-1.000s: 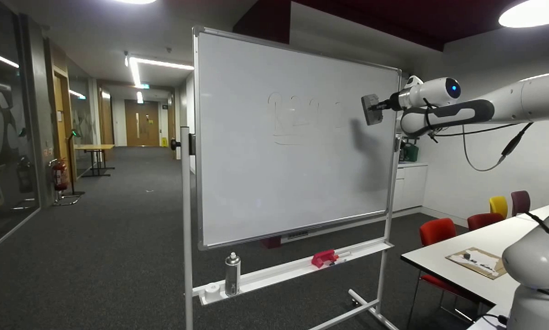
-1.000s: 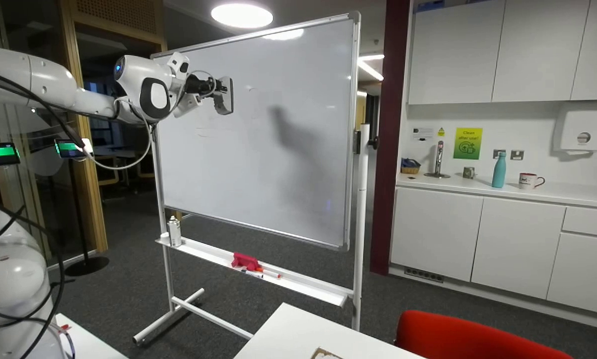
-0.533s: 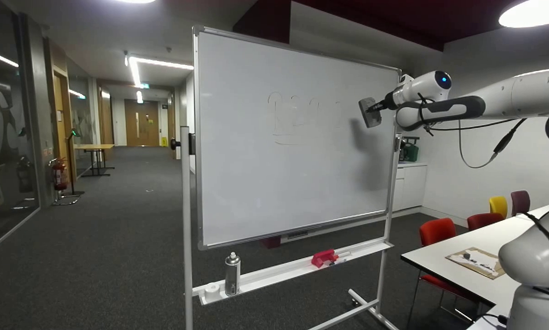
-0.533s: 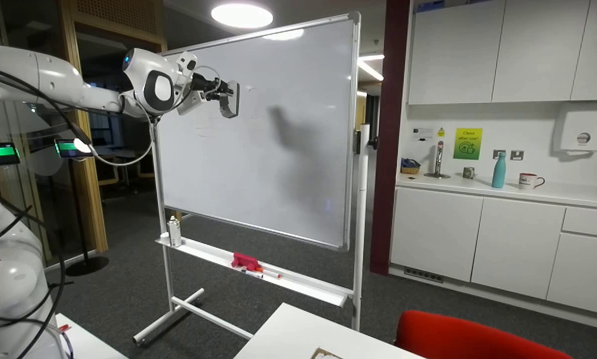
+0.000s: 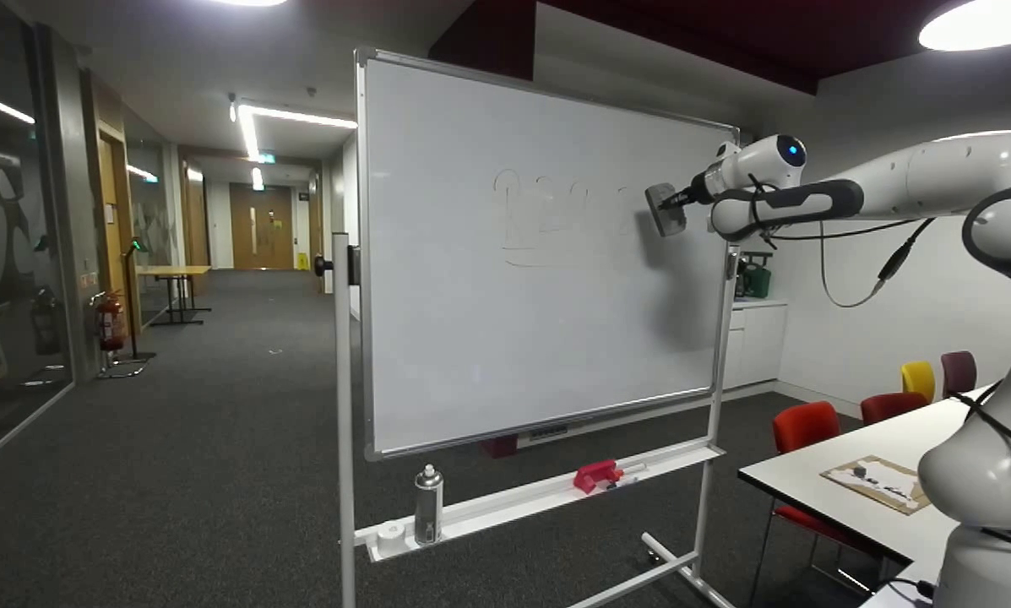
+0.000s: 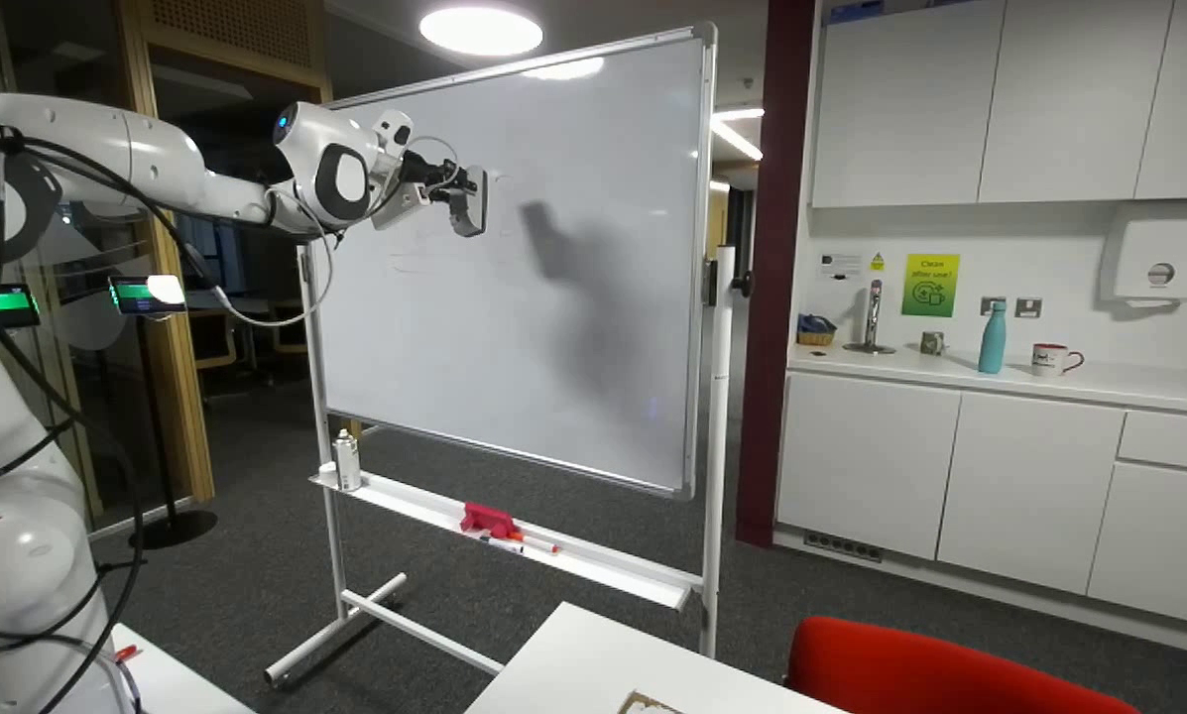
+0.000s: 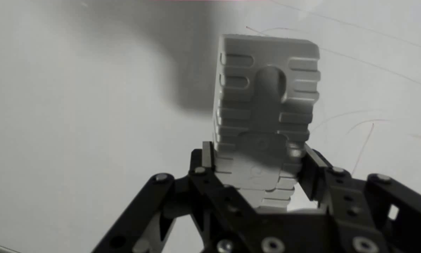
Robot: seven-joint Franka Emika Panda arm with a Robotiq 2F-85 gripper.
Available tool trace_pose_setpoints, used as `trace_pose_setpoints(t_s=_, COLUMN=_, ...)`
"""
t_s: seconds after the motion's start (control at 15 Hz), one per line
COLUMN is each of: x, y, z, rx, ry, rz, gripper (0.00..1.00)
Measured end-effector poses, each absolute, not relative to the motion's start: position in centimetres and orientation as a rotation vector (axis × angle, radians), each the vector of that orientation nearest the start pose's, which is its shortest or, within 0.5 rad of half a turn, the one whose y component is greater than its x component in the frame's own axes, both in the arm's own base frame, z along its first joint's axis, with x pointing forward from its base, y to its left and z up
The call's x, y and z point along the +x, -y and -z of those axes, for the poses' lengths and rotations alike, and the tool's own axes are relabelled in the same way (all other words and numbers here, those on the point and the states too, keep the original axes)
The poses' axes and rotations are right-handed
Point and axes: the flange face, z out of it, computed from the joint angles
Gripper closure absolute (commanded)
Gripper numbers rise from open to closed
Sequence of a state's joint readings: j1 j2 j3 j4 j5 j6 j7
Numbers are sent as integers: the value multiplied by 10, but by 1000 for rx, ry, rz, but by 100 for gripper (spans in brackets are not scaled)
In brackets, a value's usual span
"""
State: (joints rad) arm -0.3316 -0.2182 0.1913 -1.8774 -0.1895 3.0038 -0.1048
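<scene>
One grey ribbed eraser (image 7: 266, 116) sits clamped in the gripper (image 7: 259, 156), jaws part-spread to its width, facing the whiteboard (image 5: 522, 321).

The black two-fingered metal hand (image 7: 259, 158) looks matt, with shiny screw heads (image 7: 225, 245). The grey block-shaped eraser (image 7: 269, 116) appears to be moulded plastic, ribbed and matt. The white rectangular whiteboard (image 5: 505, 346) is smooth and glossy inside a silvery metal frame (image 6: 706, 149). The silver cylindrical can (image 5: 428, 513) has a polished metal look; the red chunky holder (image 5: 594, 477) resembles plastic. The dark grey carpet (image 5: 218, 473) is matt and rough, the white tabletop (image 6: 593, 659) smooth.
</scene>
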Motion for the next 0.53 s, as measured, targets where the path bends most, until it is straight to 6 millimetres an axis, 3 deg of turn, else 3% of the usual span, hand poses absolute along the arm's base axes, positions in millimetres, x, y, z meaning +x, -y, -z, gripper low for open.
trace_pose_setpoints(t_s=0.27, x=541, y=47, z=-768, rx=-2746, ry=269, rz=2139, gripper=66)
trace_pose_setpoints(t_s=0.33, x=544, y=48, z=-768, rx=-2738, ry=268, rz=2147, gripper=41)
trace_pose_setpoints(t_s=0.53, x=550, y=49, z=-764, rx=-2706, ry=257, rz=2160, gripper=41)
